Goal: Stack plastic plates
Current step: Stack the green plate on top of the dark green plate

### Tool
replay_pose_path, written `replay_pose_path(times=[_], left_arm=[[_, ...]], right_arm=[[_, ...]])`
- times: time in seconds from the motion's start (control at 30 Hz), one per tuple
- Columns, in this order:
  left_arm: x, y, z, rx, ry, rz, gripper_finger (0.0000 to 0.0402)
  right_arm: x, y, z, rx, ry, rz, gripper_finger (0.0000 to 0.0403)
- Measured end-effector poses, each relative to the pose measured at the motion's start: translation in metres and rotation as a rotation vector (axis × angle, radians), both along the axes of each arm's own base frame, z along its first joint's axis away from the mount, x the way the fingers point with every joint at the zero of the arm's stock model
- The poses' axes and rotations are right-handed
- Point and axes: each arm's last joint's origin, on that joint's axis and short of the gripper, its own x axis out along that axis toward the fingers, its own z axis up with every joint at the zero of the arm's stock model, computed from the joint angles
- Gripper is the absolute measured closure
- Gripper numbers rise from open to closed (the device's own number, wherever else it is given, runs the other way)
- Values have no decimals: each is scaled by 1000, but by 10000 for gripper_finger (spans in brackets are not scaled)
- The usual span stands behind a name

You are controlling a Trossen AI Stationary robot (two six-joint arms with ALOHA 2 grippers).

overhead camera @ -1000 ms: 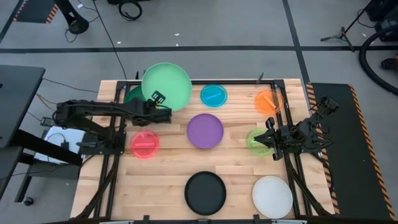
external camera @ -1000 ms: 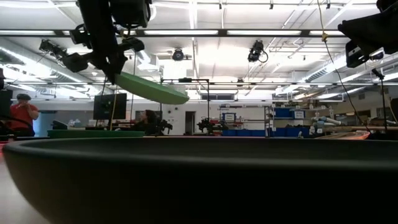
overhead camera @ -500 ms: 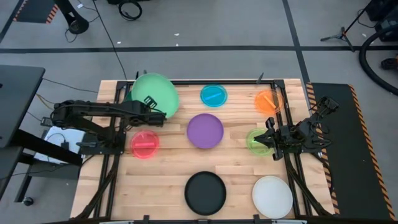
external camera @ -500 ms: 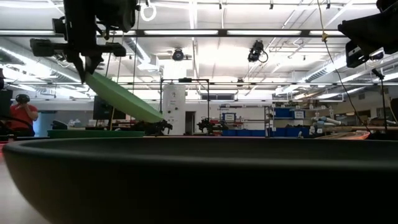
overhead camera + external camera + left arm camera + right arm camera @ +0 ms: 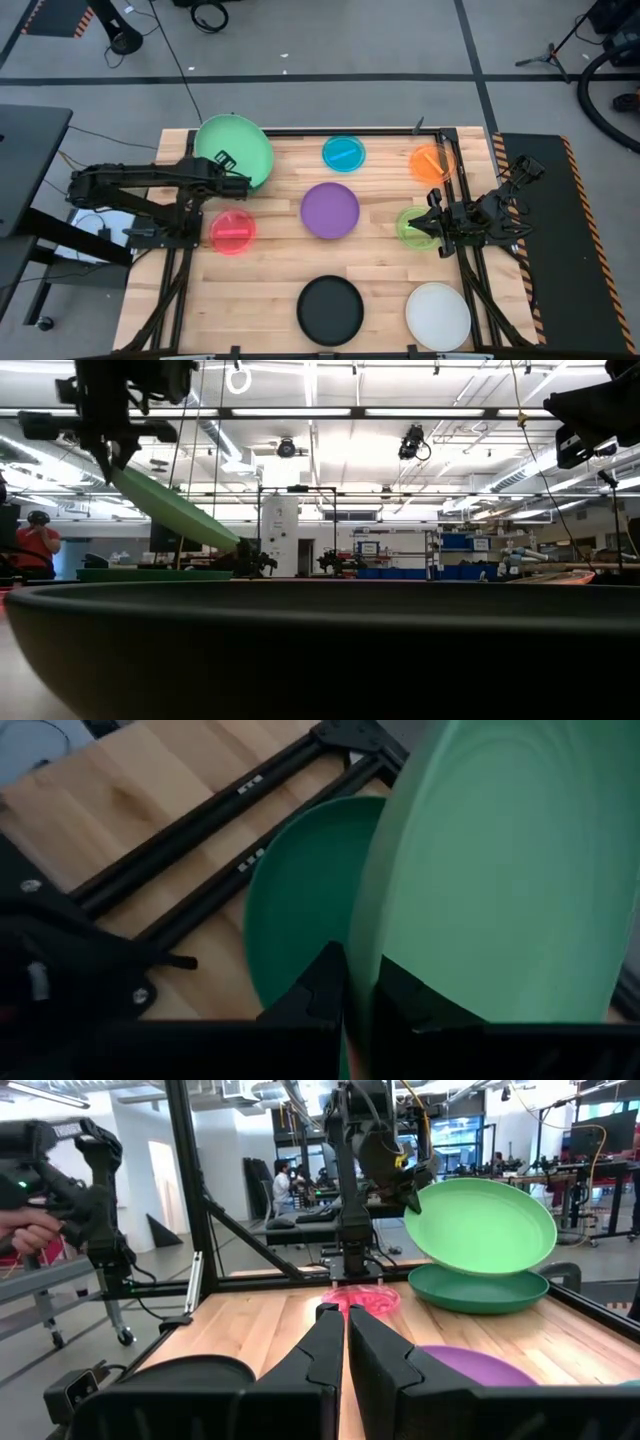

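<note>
High view: nine round plastic plates sit on or over the slatted wood table (image 5: 270, 285): two large green, three medium (purple (image 5: 330, 210), black (image 5: 330, 309), white (image 5: 438, 316)) and four small translucent ones, blue (image 5: 344, 153), orange (image 5: 432, 162), lime (image 5: 413, 226) and red (image 5: 233, 232). The left gripper (image 5: 232, 180) pinches the rim of the light green plate (image 5: 235, 148) at the far left corner, almost hiding the dark green plate (image 5: 300, 900) beneath. The right gripper (image 5: 432, 227) rests by the lime plate. Low view: black rim fills the foreground; the light green plate hangs tilted, lower edge just above the dark green one. Left wrist view: the fingers (image 5: 320, 985) clamp the smooth light green rim, dark green plate below. Right wrist view: its fingers (image 5: 330, 1342) meet, holding nothing, and both green plates show apart.
</note>
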Motion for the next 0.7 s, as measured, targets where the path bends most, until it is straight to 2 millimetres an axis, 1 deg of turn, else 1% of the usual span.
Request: replay_pose_path(times=[0.13,0.3,0.37,0.53,0.7], left_arm=[[-13,2,-19,9,-28,26,373],[-17,6,-59,23,-82,51,373],[-16,9,-67,39,-76,65,372],[-17,17,-70,58,-75,111,372],[-16,17,-70,49,-72,105,372]], right_arm=[[0,0,0,-1,1,0,373],[0,0,0,1,-1,0,373],[0,0,0,0,0,0,373],[0,0,0,1,0,0,373],[0,0,0,0,0,-1,373]])
